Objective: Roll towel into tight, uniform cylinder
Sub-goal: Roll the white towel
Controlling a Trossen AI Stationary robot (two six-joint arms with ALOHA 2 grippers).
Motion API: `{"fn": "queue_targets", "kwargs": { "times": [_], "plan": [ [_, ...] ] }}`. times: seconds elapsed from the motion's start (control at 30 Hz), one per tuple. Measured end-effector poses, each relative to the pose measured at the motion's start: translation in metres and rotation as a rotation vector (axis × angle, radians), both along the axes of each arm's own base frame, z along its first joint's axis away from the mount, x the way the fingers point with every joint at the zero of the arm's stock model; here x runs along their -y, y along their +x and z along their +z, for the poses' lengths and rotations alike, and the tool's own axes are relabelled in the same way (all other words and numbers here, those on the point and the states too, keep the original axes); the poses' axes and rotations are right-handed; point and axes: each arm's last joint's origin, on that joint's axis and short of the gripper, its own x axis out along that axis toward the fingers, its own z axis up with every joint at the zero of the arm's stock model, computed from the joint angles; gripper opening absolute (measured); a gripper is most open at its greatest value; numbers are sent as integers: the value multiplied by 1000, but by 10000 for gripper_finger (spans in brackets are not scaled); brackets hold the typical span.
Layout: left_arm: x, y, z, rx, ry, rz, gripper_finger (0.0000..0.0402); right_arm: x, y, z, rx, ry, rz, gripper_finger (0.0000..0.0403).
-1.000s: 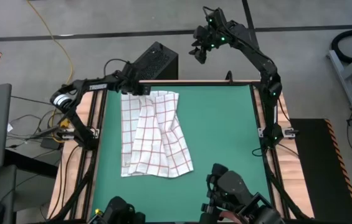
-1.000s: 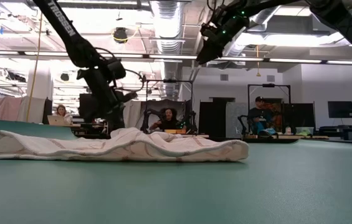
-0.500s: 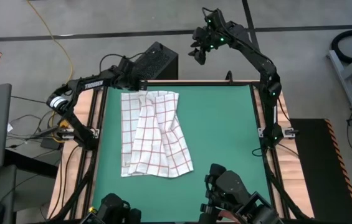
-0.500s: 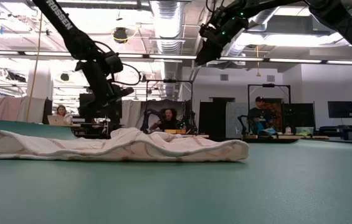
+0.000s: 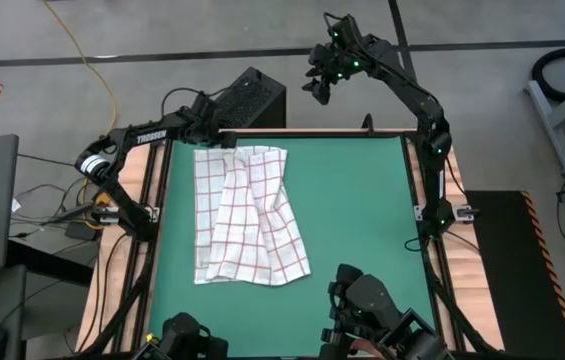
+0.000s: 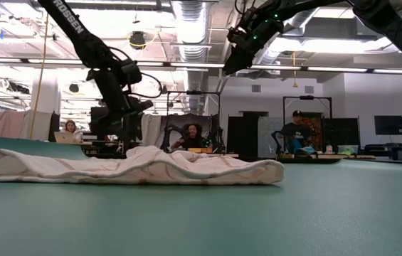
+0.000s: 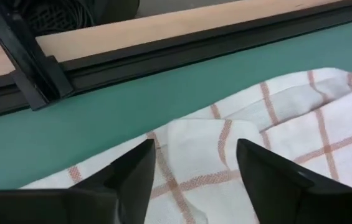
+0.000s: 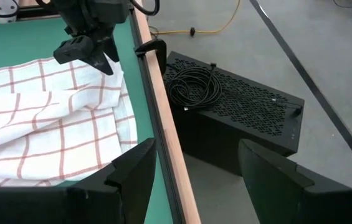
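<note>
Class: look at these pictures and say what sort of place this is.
Probably a robotics lab or workshop: two robot arms over a green mat, exposed ceiling ducts, and seated people at workstations behind.

I see the green mat, a black perforated box with coiled cable beyond its edge, people seated behind.

Open-plan lab: exposed ceiling ducts, people at workstations.

Hidden and cut off
You see the towel cropped in the left wrist view; the low view hides its far folds.
</note>
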Motion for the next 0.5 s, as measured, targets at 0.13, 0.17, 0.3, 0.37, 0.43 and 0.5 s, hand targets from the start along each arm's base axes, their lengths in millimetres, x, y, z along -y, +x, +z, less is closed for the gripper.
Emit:
{"fn": "queue_targets", "kwargs": {
  "times": [0.13,0.17,0.3,0.37,0.43,0.5],
  "plan": [
    [-2,2,-8,6,-38,8,223,0,0,0,0,0,0,248],
    [-2,2,-12,4,-50,4,222,0,0,0,1,0,0,248],
    [-4,5,-28,13,-113,-16,212,0,0,0,-1,3,0,248],
    [-6,8,-29,57,-124,-34,206,0,0,0,-2,4,0,248],
    [-7,11,-27,97,-109,-51,195,0,0,0,-1,4,0,248],
    [-8,13,-25,117,-95,-47,179,0,0,0,-1,4,-1,248]
  ]
}}
